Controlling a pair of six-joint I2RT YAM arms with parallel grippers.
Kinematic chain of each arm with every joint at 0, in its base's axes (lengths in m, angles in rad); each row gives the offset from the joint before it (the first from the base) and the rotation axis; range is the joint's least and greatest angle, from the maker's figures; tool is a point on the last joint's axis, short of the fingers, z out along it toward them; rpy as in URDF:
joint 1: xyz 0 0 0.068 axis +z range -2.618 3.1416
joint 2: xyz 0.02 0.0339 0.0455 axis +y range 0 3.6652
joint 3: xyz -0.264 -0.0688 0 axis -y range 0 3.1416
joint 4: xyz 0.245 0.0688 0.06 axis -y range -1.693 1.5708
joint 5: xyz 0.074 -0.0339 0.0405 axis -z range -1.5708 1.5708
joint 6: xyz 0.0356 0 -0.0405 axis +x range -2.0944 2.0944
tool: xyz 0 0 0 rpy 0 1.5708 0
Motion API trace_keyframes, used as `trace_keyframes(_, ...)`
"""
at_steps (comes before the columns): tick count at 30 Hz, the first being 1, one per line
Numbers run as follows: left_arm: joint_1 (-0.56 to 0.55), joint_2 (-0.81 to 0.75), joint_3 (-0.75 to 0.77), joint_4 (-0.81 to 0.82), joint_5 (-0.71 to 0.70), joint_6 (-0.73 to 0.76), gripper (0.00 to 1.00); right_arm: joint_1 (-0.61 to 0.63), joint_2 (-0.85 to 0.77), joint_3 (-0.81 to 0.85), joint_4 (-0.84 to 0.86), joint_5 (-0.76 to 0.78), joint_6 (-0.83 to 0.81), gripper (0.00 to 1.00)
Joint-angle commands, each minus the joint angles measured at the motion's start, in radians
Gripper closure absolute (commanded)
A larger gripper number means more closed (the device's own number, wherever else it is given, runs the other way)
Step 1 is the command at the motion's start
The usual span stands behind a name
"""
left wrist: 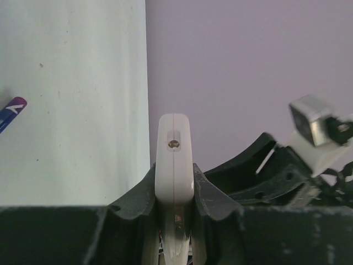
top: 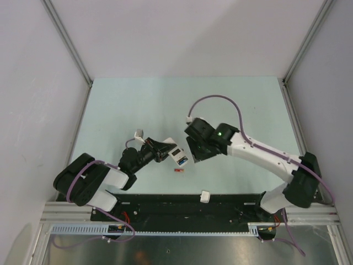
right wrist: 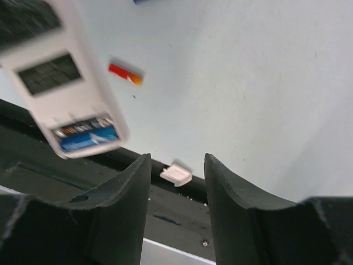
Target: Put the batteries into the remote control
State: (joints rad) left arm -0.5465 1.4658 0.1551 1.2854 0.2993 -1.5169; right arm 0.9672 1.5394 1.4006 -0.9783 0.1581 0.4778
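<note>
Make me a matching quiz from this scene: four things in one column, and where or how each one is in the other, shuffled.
1 remote control
2 red battery
3 right pincer
4 small white piece

A open, empty
B against the black rail
C clamped in the left pincer
D lying on the table beside the remote

Pairs: 1-C, 2-D, 3-A, 4-B
</note>
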Motion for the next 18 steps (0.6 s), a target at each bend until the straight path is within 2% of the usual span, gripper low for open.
trace_keyframes(1, 0.013, -0.022, -0.032, 0.141, 0.0, 0.021, 1.0, 0.022, -0.119, -0.214, 0.118, 0.032, 0.126, 0.52)
trace_keyframes(8, 0.016, -0.056, -0.098, 0.138, 0.009, 0.041, 1.0, 0.062, -0.193, -0.494, 0.269, -0.095, 0.249, 0.56)
trace_keyframes(14, 0.016, -0.113, -0.134, 0.118, 0.006, 0.057, 1.0, 0.094, -0.254, -0.603, 0.371, -0.187, 0.344, 0.51)
trace_keyframes(18, 0.01, -0.127, -0.137, 0.112, 0.014, 0.066, 1.0, 0.117, -0.326, -0.681, 0.418, -0.19, 0.429, 0.51)
